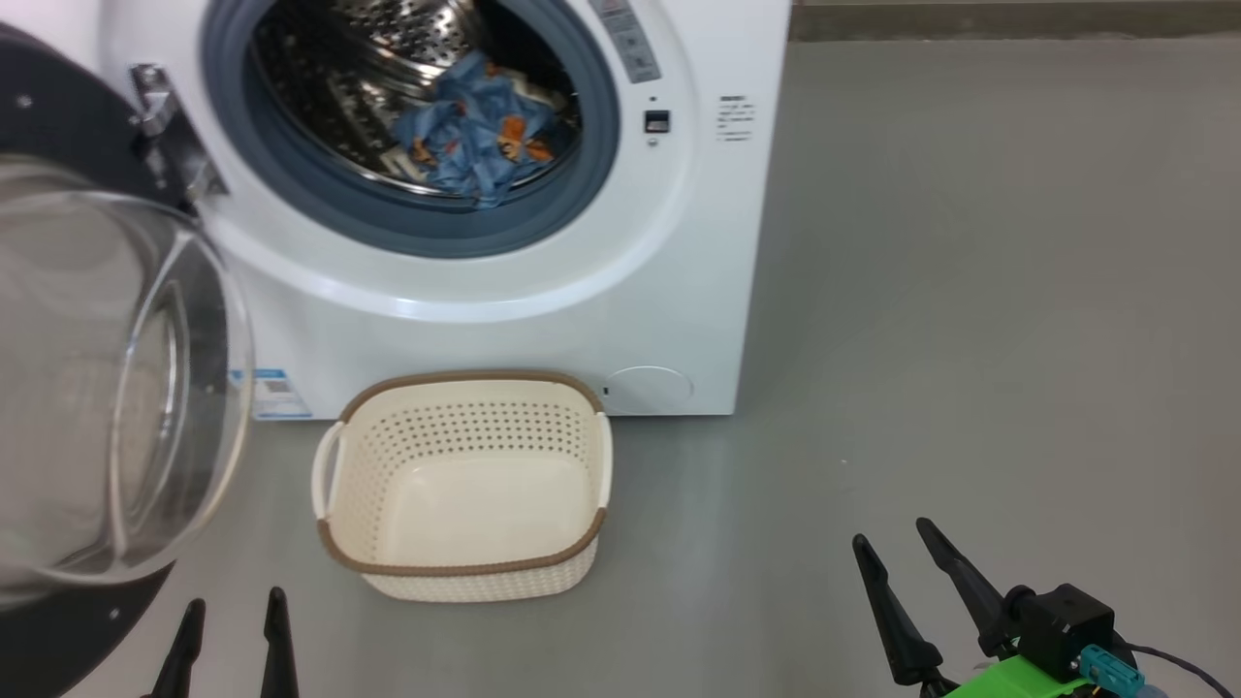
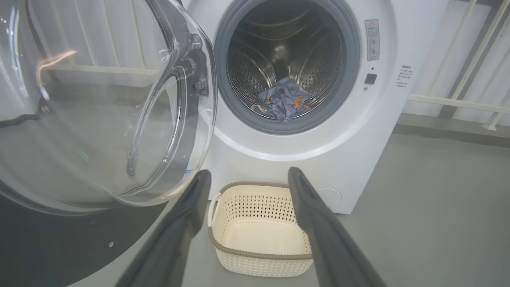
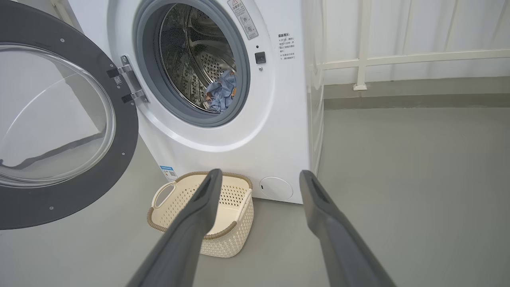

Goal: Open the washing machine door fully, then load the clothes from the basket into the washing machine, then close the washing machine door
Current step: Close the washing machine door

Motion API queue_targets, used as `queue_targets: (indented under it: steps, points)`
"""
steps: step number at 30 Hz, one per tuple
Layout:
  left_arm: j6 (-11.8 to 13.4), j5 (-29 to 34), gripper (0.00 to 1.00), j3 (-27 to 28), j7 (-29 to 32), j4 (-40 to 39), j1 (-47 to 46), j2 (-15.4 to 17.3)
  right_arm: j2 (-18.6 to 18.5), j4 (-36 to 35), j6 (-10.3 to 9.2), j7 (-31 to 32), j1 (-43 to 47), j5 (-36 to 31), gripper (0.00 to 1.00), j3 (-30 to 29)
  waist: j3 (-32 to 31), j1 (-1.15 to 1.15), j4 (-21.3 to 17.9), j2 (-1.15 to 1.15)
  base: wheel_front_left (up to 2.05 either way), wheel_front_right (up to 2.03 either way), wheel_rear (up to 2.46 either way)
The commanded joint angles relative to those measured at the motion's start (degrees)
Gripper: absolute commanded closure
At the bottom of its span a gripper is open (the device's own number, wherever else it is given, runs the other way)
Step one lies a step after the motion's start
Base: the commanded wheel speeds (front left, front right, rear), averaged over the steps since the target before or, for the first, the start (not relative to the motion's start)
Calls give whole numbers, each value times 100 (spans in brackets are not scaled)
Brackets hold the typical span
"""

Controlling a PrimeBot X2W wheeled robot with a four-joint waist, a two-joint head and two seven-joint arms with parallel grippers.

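The white washing machine (image 1: pixel 543 330) stands ahead with its round door (image 1: pixel 107 388) swung wide open to the left, glass dome facing out. Light blue clothes (image 1: pixel 475 141) with orange prints lie in the steel drum; they also show in the left wrist view as clothes (image 2: pixel 283 104) and in the right wrist view as clothes (image 3: pixel 222 95). The cream basket (image 1: pixel 465 485) sits on the floor before the machine, with nothing inside. My left gripper (image 1: pixel 233 611) is open at the lower left, below the door. My right gripper (image 1: pixel 892 543) is open at the lower right, well apart from the basket.
Grey floor (image 1: pixel 970 339) stretches to the right of the machine. A white railing (image 3: pixel 398 59) and a low kerb run along the back wall. The open door (image 2: pixel 99 111) hangs close to my left gripper.
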Motion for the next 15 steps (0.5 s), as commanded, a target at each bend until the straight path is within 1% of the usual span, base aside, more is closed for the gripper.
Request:
queue_targets:
  steps: [1, 3, 4, 9, 15]
  points:
    - [68, -70, 0, 161, -37, -152, -74, 34, -48, -146, 35, -69, -56, -33, 0, 158, 9, 0, 284, 0, 0, 0, 0]
    - [139, -102, 0, 166, -37, -185, -66, 34, -60, -147, 35, -69, -59, -34, 0, 170, 23, 0, 453, 0, 0, 0, 0]
    - [139, -102, 0, 166, -37, -185, -66, 34, -60, -147, 35, -69, -59, -34, 0, 170, 23, 0, 453, 0, 0, 0, 0]
    - [328, -193, 0, 145, -37, -234, -42, 33, -99, -155, 35, -69, -91, -61, 0, 227, 52, 0, 967, 0, 0, 0, 0]
    - [385, -210, 0, 88, -37, -247, -28, 33, -121, -185, 35, -69, -107, -92, 0, 236, 39, 0, 1457, 0, 0, 0, 0]
